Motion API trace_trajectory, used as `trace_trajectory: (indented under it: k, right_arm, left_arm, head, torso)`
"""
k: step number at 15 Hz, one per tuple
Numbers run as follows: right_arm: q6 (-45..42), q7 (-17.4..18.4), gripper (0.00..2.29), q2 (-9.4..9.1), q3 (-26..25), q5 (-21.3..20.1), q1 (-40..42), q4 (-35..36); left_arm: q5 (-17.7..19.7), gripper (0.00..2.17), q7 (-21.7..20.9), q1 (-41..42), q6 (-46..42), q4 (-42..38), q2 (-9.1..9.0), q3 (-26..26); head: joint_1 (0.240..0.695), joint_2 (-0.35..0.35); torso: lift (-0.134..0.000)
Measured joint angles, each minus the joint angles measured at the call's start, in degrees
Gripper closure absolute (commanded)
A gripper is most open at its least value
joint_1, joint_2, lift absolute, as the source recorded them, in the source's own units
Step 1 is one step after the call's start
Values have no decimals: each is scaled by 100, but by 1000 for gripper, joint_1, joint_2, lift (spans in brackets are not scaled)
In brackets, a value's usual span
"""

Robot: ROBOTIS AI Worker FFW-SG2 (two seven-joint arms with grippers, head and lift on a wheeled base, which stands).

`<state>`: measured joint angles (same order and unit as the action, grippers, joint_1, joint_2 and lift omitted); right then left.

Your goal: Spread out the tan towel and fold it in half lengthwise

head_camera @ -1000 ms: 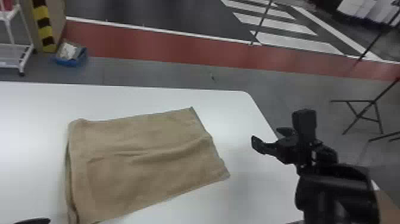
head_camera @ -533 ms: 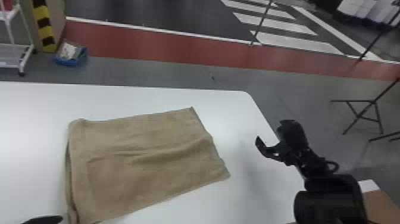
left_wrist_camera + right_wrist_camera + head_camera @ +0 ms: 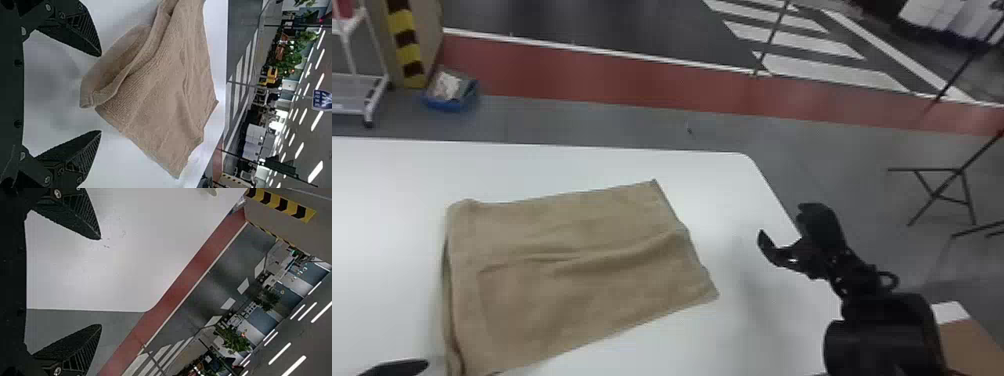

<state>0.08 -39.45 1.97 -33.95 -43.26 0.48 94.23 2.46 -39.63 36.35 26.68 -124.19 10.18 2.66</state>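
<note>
The tan towel (image 3: 572,280) lies on the white table (image 3: 582,165). I think it is light, soft and floppy. It won't break, and its bumpy cloth should not slip much. But it can't push back, so if I poke it, it will just bunch up.

It looks doubled over, with wrinkles (image 3: 627,247) across its top. I can't tell if this is the fold I want. The best place to grab is a corner, like the near left one (image 3: 87,100). I should pinch one layer to open it, or all the layers to move them together. If I pinch too few, they may slide apart.

My left pincer (image 3: 100,93) is just beside the towel, at its near left end. It is wide and holds nothing. My right pincer (image 3: 100,282) is off to the right of the towel, well apart from it. It is wide and empty too.

The head view gives me the slanted shape of the towel and its long wrinkles. The layers at its left side look like a thin stack there. The left wrist view lets me peek into the gap between them, like an open pocket. The right wrist view gives me the round table corner (image 3: 143,305), with gray floor (image 3: 58,321) past it.
</note>
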Motion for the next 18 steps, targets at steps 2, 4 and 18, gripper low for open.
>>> trace_trajectory:
  k: [2, 4, 18]
  right_arm:
    - [16, -7, 83, -11, 11, 9, 11, 14]
    - [28, -10, 83, -25, 20, 17, 14, 16]
    - [61, -27, 83, -39, 125, 107, 18, 32]
  left_arm:
    - [-13, 427, -19, -5, 0, 16, 7, 53]
    - [-46, 454, -41, -6, 5, 18, 10, 89]
    - [183, 1787, -749, -55, 464, -494, -65, 1209]
  head:
    - [695, -350]
    - [695, -350]
    - [695, -325]
  torso:
    - [-125]
    - [-125]
    - [-125]
